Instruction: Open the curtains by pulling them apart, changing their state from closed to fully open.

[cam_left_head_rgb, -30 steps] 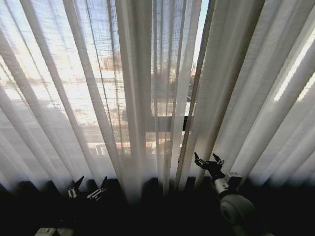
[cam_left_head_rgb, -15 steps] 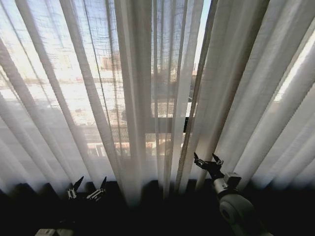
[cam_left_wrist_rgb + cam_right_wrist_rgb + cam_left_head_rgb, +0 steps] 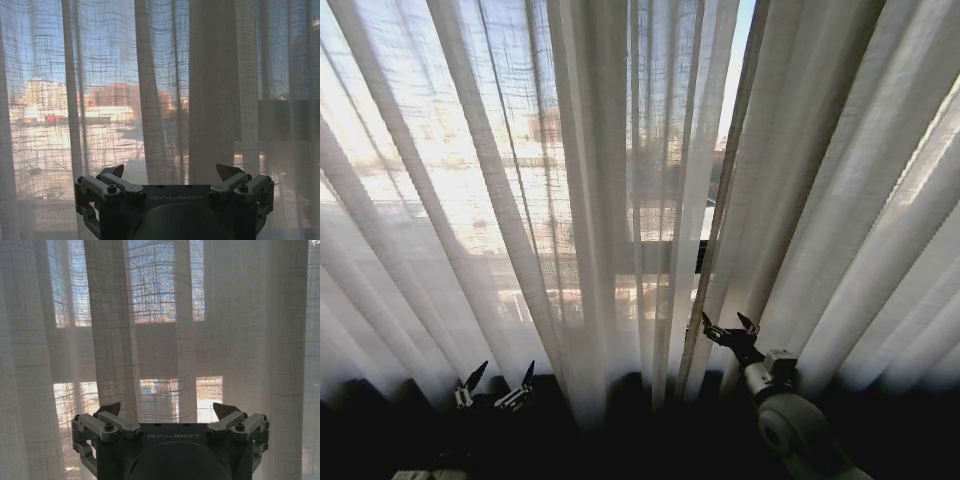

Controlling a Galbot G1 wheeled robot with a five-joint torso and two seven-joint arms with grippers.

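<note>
1. Head view. The tall sheer white pleated curtains (image 3: 620,200) hang across the whole window and are mostly closed, with a narrow gap of sky near the upper middle where the two panels meet. The right gripper (image 3: 728,329) is raised with its fingers spread, just beside that inner edge of the right-hand panel; judged to be lined up there because the meeting edge is the place to take hold. The left gripper (image 3: 498,381) sits low, also spread, in front of the left-hand panel's hem, holding nothing.

2. Left wrist view. Left gripper (image 3: 170,172) fingers apart, empty; pleats hang beyond, apart from the tips.

3. Right wrist view. Right gripper (image 3: 170,410) wide apart; a fold lies ahead between the tips, contact unclear.
</note>
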